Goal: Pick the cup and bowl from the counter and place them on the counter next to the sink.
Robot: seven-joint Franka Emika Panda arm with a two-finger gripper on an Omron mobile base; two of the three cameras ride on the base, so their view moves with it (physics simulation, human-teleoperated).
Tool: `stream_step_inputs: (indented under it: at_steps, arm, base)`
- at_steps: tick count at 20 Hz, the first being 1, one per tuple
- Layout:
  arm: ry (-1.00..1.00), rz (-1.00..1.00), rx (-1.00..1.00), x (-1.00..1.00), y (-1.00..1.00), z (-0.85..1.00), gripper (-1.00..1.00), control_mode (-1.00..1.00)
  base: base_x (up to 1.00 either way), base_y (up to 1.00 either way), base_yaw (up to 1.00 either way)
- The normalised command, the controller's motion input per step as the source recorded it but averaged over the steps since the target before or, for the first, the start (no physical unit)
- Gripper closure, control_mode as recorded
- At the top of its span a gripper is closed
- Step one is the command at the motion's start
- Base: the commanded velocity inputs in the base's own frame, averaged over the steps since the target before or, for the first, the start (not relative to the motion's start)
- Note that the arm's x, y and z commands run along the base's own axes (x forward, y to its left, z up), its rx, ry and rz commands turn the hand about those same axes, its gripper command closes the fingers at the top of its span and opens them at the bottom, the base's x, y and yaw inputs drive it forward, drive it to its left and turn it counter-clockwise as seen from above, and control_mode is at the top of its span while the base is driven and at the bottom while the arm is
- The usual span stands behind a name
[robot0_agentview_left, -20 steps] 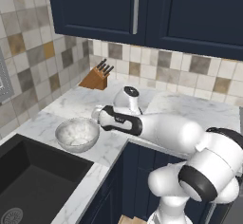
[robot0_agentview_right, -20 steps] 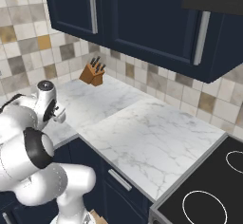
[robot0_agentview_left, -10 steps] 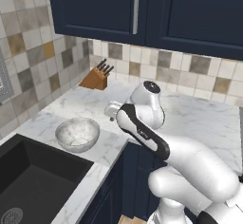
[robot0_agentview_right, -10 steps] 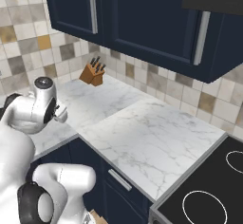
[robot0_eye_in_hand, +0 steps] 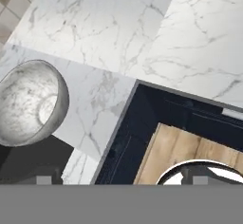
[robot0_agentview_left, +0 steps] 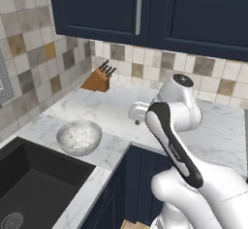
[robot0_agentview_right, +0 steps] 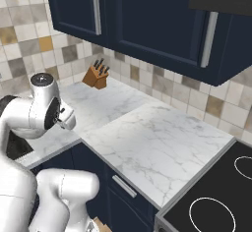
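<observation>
The bowl (robot0_agentview_left: pixel 79 137) is sitting upright on the counter (robot0_agentview_left: pixel 111 111) just beside the sink (robot0_agentview_left: pixel 34 184). The gripper (robot0_agentview_left: pixel 138 121) is hanging over the counter edge, fingers spread wide apart, gripping nothing.

Kitchen — sink (robot0_agentview_left: pixel 34 189), stove top (robot0_agentview_right: pixel 216 196) (tiled walls).

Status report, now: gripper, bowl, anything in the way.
Gripper open, empty, up over the counter. Bowl upright on the counter beside the sink. Knife block at the back wall, well clear.
</observation>
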Motion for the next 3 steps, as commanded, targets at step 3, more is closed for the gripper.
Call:
stream_step_inputs:
  at_steps: [3]
  arm:
    - [0.0,0.01,-0.1,-0.89,-0.61,0.4,-1.0,-1.0]
  base:
    - [0.0,0.0,0.0]
